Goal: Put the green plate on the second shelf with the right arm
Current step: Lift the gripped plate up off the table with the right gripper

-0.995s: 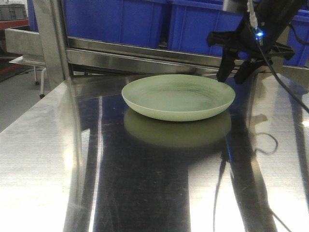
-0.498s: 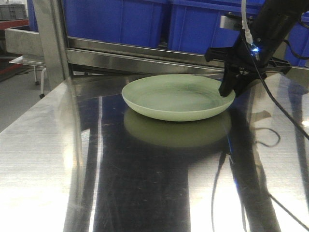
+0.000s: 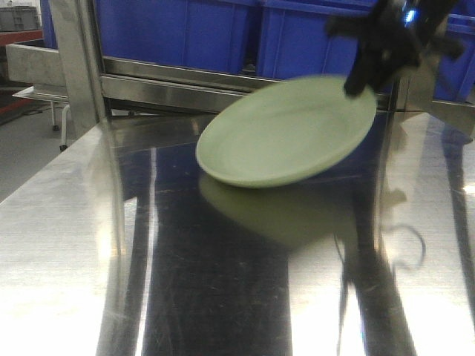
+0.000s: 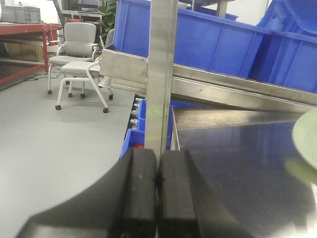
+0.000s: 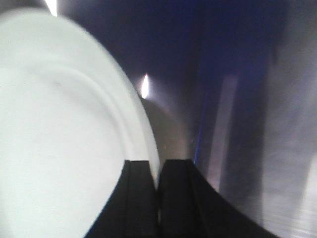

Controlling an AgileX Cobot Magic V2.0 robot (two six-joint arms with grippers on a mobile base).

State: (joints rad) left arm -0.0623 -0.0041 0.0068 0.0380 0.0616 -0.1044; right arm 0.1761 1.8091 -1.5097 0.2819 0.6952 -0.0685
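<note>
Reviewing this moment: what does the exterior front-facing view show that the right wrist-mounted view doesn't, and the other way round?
Only the front view: the whole green plate, tilted with its right edge raised at the right gripper, and blue bins and a steel shelf rail behind it. Only the wrist view: both fingers closed on the plate's rim, seen close up. Both: the plate and the reflective steel table.

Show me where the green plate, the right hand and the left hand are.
green plate (image 3: 286,133), front view, centre of its face.
right hand (image 5: 158,168), right wrist view, between fingertips pinching the rim.
left hand (image 4: 157,157), left wrist view, between closed fingertips.
</note>
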